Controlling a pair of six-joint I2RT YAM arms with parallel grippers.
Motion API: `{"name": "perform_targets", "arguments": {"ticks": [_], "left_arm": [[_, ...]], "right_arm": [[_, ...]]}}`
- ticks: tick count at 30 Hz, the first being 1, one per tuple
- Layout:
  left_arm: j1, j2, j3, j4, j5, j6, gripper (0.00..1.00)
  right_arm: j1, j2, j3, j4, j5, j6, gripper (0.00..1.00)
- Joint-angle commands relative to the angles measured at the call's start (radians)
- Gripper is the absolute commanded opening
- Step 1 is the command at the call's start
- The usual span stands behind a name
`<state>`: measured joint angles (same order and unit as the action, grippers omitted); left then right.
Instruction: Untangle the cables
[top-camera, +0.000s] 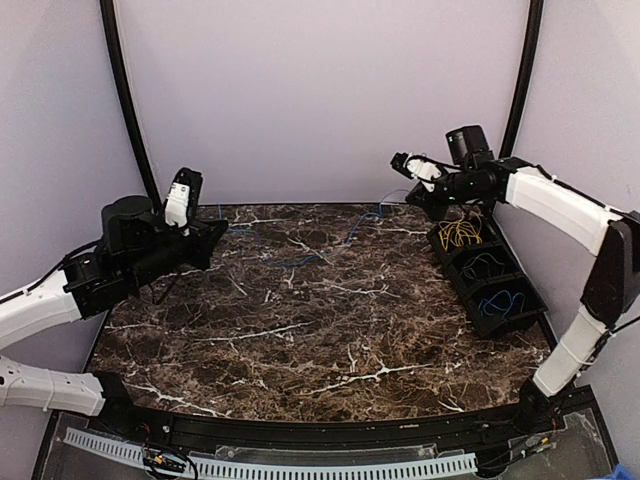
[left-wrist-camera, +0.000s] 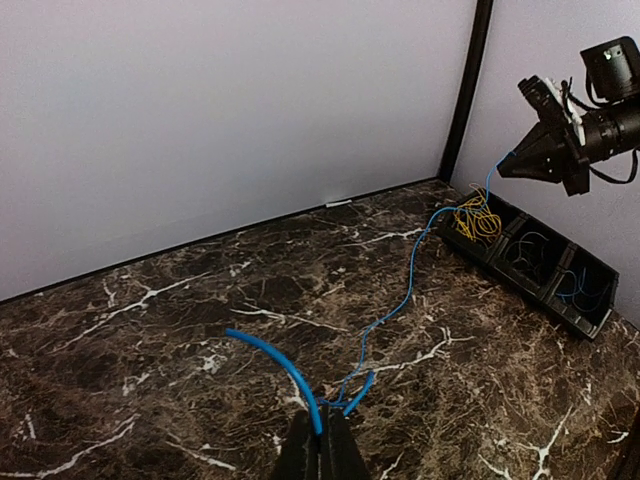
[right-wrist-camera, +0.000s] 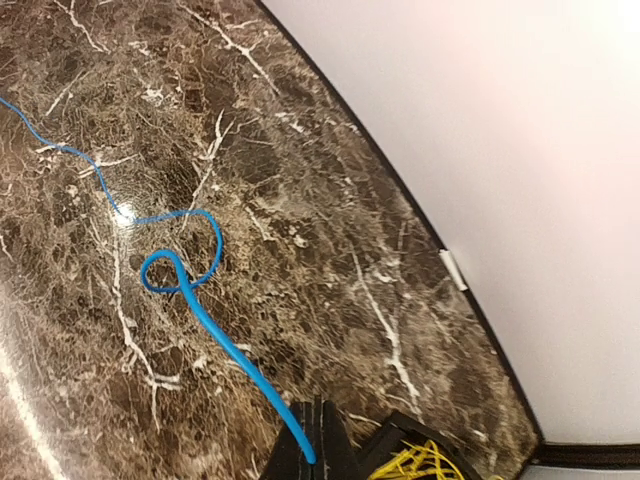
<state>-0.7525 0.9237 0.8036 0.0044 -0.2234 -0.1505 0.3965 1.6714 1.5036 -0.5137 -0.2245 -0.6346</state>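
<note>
One thin blue cable (top-camera: 300, 258) hangs slack over the marble table (top-camera: 320, 340), strung from one gripper to the other. My left gripper (top-camera: 218, 232) is at the back left, raised, shut on one end of that blue cable (left-wrist-camera: 410, 272); two short blue ends curl out of the shut left gripper (left-wrist-camera: 322, 425). My right gripper (top-camera: 412, 196) hovers at the back right, shut on the other end (right-wrist-camera: 215, 335), which curls into a small loop (right-wrist-camera: 180, 265) further along. A bundle of yellow cables (top-camera: 460, 235) lies in a tray.
A black tray (top-camera: 452, 268) with three compartments sits along the right edge; the far one holds yellow cables (left-wrist-camera: 478, 220), the middle one holds a thin grey cable, the near one a blue bundle (top-camera: 500, 298). White walls and black corner posts (top-camera: 125, 100) close off the back and sides.
</note>
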Motion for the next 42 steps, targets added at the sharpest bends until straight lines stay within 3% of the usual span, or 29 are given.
{"name": "perform_targets", "arguments": {"ticks": [1, 7, 16, 25, 36, 37, 40, 42], "left_arm": [[-0.055, 0.110, 0.058, 0.218, 0.164, 0.000, 0.00], [-0.144, 0.400, 0.218, 0.341, 0.289, 0.040, 0.00], [-0.298, 0.824, 0.556, 0.517, 0.466, -0.019, 0.00], [-0.422, 1.269, 1.033, 0.557, 0.518, -0.094, 0.00], [-0.426, 1.555, 1.282, 0.530, 0.407, -0.195, 0.00], [-0.426, 1.561, 1.284, 0.532, 0.403, -0.202, 0.00], [-0.426, 1.579, 1.284, 0.531, 0.380, -0.219, 0.00], [-0.426, 1.582, 1.281, 0.526, 0.365, -0.216, 0.00]], "right_arm": [[-0.033, -0.169, -0.092, -0.110, 0.063, -0.069, 0.00], [-0.133, -0.404, -0.205, -0.239, 0.215, -0.209, 0.00], [-0.428, -0.625, -0.346, -0.293, 0.344, -0.482, 0.00], [-0.674, -0.636, -0.430, -0.296, 0.328, -0.670, 0.00], [-0.679, -0.525, -0.583, -0.246, 0.230, -0.628, 0.00], [-0.679, -0.504, -0.593, -0.244, 0.229, -0.615, 0.03], [-0.679, -0.426, -0.584, -0.297, 0.159, -0.578, 0.26], [-0.679, -0.381, -0.554, -0.347, 0.113, -0.552, 0.34]]}}
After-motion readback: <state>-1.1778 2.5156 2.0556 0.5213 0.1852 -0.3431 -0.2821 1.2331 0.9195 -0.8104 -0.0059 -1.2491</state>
